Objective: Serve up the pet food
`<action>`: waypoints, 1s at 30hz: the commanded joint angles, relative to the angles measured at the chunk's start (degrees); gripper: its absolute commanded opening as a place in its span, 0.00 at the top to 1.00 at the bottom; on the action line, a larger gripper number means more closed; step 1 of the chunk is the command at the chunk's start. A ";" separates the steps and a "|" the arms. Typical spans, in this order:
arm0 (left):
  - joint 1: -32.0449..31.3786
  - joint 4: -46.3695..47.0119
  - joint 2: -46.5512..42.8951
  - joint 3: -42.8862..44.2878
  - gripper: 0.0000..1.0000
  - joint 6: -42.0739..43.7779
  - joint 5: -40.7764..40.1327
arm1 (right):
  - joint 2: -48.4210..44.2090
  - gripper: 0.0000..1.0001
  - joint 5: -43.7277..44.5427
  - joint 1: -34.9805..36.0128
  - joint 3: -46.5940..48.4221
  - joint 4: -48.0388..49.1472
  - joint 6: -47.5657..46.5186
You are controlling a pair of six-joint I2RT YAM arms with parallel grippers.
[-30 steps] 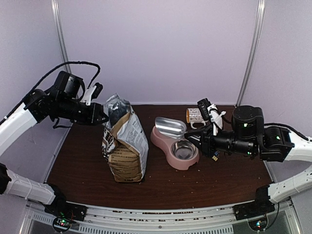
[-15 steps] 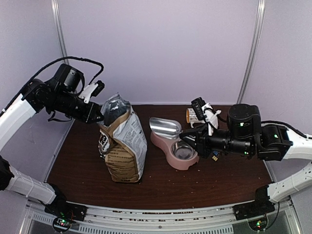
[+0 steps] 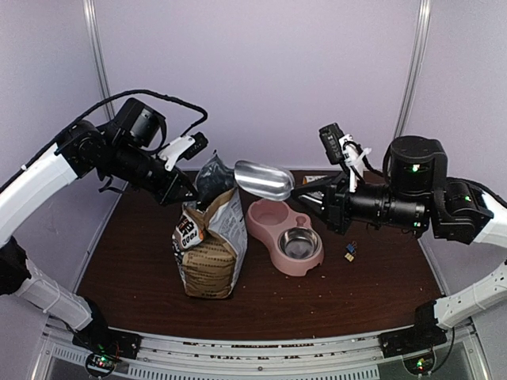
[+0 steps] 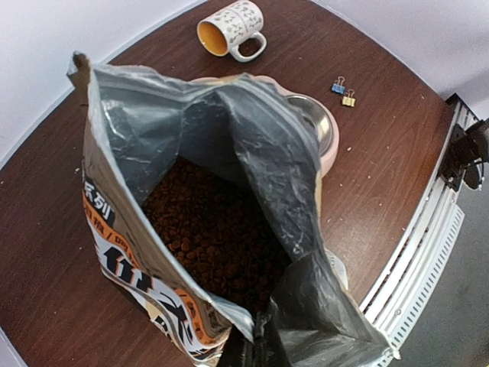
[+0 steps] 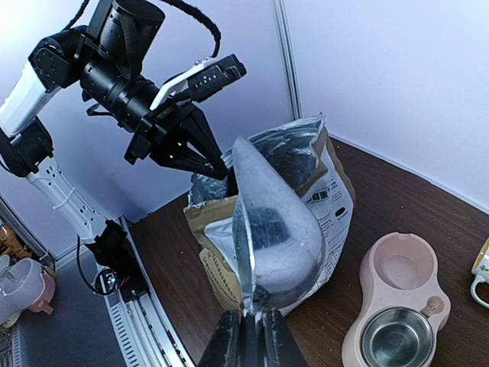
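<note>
The kraft and white bag [image 3: 207, 252] stands left of centre, its mouth pulled open. My left gripper [image 3: 187, 195] is shut on the bag's top rim and holds it up; in the left wrist view the gripper [image 4: 257, 353] pinches the grey lining. The pet food [image 4: 206, 229] shows as a heap of reddish-brown pellets inside the bag. My right gripper [image 3: 307, 193] is shut on the handle of a metal scoop [image 3: 264, 180], held in the air just right of the bag's mouth. The right wrist view shows the scoop [image 5: 279, 229] on edge before the bag [image 5: 330, 200]. The pink double bowl [image 3: 279, 218] has a steel insert [image 3: 299, 243].
A patterned mug [image 4: 231, 27] lies at the back of the table, mostly hidden behind the right arm in the top view. Two binder clips [image 3: 348, 252] lie right of the bowl. A few crumbs dot the brown table [image 3: 135, 277]. Rails run along the near edge.
My left gripper moved right and carried the open bag's rim along. My right gripper moved the scoop from above the pink bowl, up and left to the bag's mouth.
</note>
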 commanded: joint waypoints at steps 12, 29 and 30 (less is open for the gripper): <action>-7.88 9.71 1.08 8.71 1.00 6.65 8.42 | 13.61 1.00 4.75 0.39 19.38 -19.38 -1.79; -11.61 16.13 -4.16 1.02 1.00 1.12 -4.29 | 30.59 1.00 5.61 -1.05 35.87 -37.16 -2.37; -11.61 16.53 -5.06 0.36 1.00 0.62 -6.51 | 30.97 1.00 5.61 -1.13 35.96 -38.21 -2.02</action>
